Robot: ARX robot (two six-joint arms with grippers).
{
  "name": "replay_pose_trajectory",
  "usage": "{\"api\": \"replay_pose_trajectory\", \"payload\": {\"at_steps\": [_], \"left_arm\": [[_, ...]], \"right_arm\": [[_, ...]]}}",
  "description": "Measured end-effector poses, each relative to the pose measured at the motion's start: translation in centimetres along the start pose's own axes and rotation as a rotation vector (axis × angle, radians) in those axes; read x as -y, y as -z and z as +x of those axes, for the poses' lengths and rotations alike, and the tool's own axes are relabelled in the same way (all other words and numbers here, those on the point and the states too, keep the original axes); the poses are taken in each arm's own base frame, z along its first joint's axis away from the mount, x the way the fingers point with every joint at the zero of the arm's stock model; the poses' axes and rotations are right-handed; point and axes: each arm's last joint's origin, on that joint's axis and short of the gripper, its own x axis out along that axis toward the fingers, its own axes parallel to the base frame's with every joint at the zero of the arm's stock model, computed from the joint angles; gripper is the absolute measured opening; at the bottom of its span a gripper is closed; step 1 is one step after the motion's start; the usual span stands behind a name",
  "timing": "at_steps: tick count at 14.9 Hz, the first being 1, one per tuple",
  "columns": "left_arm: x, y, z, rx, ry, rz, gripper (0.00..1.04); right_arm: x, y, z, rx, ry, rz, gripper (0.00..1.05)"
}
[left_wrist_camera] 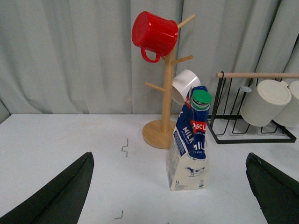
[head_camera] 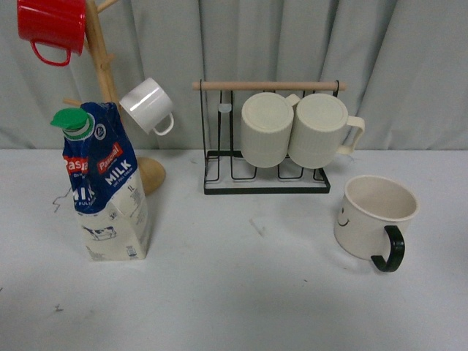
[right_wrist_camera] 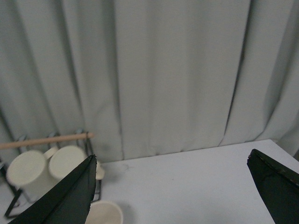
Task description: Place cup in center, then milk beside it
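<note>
The cup (head_camera: 369,216) sat on the table (head_camera: 241,292) at the right side of the front view, just fwd and to the right of the wire rack (head_camera: 263,183). Its mouth faced up, the body looked a bit tilted, and the black handle pointed toward the camera. Only a sliver of the smiley showed on its left flank. In the right wrist view just part of the cup's rim (right_wrist_camera: 103,215) was visible, cut off by the frame edge. The milk (head_camera: 108,190) stood upright at the table's left, well apart from the cup. Its top was crumpled and its green cap leaned left. Its label was partly creased, so the small print was unreadable. It stood right in front of the mug tree (head_camera: 110,73), hiding most of the tree's base. The tree carried a red mug (head_camera: 51,25), clipped by the frame, and a white mug (head_camera: 146,104). Two cream mugs (head_camera: 267,128) hung on the rack under its wooden bar (head_camera: 270,85), bottoms toward the camera. A curtain (head_camera: 292,44) closed off the back. The left gripper (left_wrist_camera: 169,157) was spread wide and held nothing; only its two dark fingers (left_wrist_camera: 60,196) showed, and the milk (left_wrist_camera: 190,144) stood farther out on the table. The right gripper (right_wrist_camera: 173,156) was likewise spread and free, w/ its fingers (right_wrist_camera: 273,186) cut off at the frame's lower corners.
</note>
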Motion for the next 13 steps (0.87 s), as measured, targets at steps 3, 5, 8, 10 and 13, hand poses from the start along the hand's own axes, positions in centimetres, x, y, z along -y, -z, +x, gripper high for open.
{"api": "replay_pose_trajectory", "payload": {"at_steps": [3,5,8,10,13], "left_arm": [[0.0,0.0,0.0,0.0,0.0,0.0,0.98],[0.0,0.0,0.0,0.0,0.0,0.0,0.98],[0.0,0.0,0.0,0.0,0.0,0.0,0.98],[0.0,0.0,0.0,0.0,0.0,0.0,0.98],[0.0,0.0,0.0,0.0,0.0,0.0,0.98]], "right_arm": [[1.7,-1.9,9.2,-0.145,0.128,0.113,0.98],[1.4,0.3,14.3,-0.357,0.126,0.15,0.98],[-0.6,5.0,19.3,-0.62,0.085,0.155,0.98],[-1.6,7.9,20.9,-0.711,0.067,0.14,0.98],[-3.3,11.5,22.0,-0.829,0.017,0.119,0.98]]}}
